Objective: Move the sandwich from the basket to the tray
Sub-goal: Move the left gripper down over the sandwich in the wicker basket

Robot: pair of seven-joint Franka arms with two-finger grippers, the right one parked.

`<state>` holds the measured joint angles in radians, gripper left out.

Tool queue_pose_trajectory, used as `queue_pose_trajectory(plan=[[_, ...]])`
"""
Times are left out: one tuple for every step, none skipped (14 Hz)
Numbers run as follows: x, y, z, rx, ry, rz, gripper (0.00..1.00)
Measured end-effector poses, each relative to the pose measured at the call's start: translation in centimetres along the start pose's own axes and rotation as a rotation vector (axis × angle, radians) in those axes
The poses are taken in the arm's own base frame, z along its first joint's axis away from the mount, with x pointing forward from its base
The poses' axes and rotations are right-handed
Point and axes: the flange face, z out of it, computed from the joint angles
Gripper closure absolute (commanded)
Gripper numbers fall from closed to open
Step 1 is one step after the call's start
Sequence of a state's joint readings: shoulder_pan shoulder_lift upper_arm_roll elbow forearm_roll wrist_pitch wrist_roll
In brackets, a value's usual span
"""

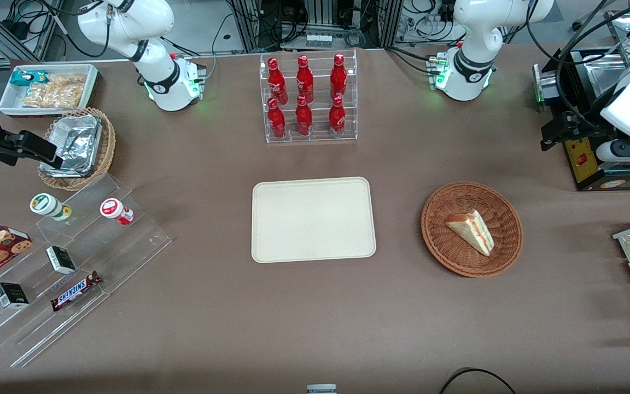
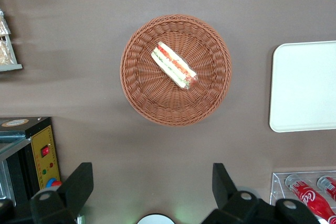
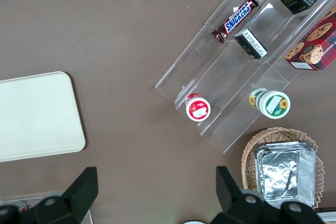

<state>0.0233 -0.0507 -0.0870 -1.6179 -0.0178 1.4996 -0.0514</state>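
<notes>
The left arm's two-finger gripper, fingers spread wide and empty, hangs high above the table beside the round reddish-brown wicker basket, where the triangular white-bread sandwich lies, its long axis slanting across the finger gap.

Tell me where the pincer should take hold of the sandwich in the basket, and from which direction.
Come straight down and close across the two flat bread faces of the sandwich, near its thick middle. It lies in the reddish-brown basket with the striped filling edge showing, and the low rim blocks a sideways approach. The pincer, open, hangs high above the table beside the basket.
</notes>
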Motion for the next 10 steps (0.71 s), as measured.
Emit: queue_pose_trajectory(plan=[[0.0, -0.1, 0.0, 0.008, 0.000, -0.002, 0.00], [0.1, -0.3, 0.1, 0.023, -0.001, -0.009, 0.00], [0.1, -0.5, 0.2, 0.032, -0.002, -0.022, 0.00], [0.2, -0.6, 0.3, 0.036, -0.005, -0.033, 0.00], [0.4, -0.6, 0.7, 0.038, -0.012, -0.041, 0.00], [0.7, -0.7, 1.2, 0.039, -0.023, -0.051, 0.00], [1.1, -0.7, 2.1, 0.040, -0.037, -0.067, 0.00], [1.6, -0.6, 3.4, 0.041, -0.044, -0.089, 0.00], [2.2, -0.5, 5.1, 0.041, -0.037, -0.117, 0.00], [2.9, -0.1, 7.3, 0.039, -0.021, -0.146, 0.00]])
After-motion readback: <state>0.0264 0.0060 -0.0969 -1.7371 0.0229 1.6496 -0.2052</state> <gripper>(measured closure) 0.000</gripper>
